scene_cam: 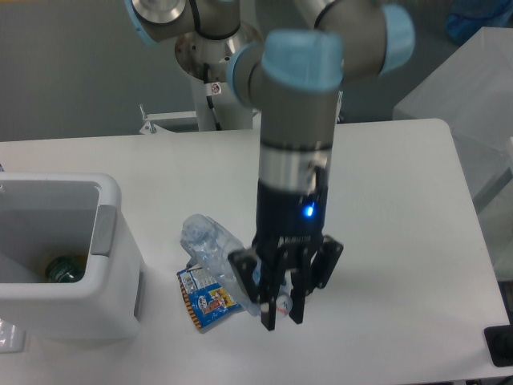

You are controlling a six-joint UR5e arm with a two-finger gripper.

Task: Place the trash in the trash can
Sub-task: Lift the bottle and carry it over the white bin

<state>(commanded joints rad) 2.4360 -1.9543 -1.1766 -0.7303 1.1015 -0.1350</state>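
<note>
Blue wrapper (207, 298), white bin (112, 297)

— What can't you make out from here?

— My gripper (282, 309) hangs in front of the cap end of the plastic bottle (210, 244), so I can't tell whether my fingers (268, 311) touch it or sit just above it. The bottle in turn covers the upper part of the blue wrapper (205, 298).

— And the trash can (108, 277)?

— Its left side runs off the picture's edge. Something dark green and round (62, 268) lies deep inside; it's too shadowed to name.

— Anything else cut off?

— My upper arm (337, 32) leaves through the top edge, and the counter (401, 241) is cropped along the bottom. A black thing (498, 346) at the lower right corner is only partly in frame.
</note>
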